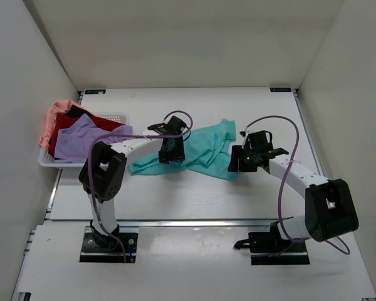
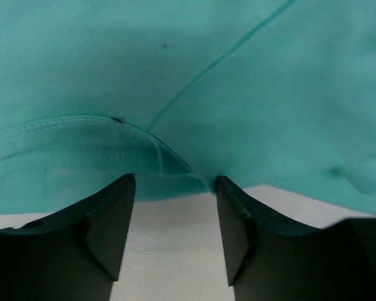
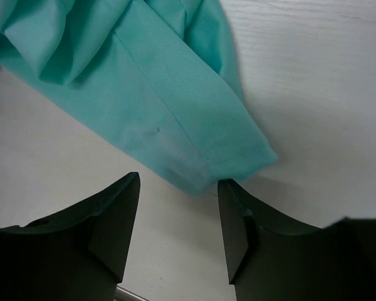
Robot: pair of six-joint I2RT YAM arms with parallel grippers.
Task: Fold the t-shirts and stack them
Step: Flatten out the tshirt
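Observation:
The teal t-shirt [image 1: 203, 150] lies crumpled in the middle of the table. My left gripper [image 1: 171, 155] sits over its left part, open, with a hemmed edge of the teal cloth [image 2: 175, 94] just ahead of the fingertips and bare table between them. My right gripper [image 1: 237, 162] is at the shirt's right end, open, with a sleeve end of the teal cloth [image 3: 175, 119] just beyond the fingertips. The lavender t-shirt [image 1: 81, 139], the dark red t-shirt [image 1: 81, 122] and the salmon pink t-shirt [image 1: 53, 116] lie heaped in the basket at the left.
The white mesh basket [image 1: 49, 162] stands at the table's left edge against the left wall. White walls enclose the table at back, left and right. Purple cables loop above both arms.

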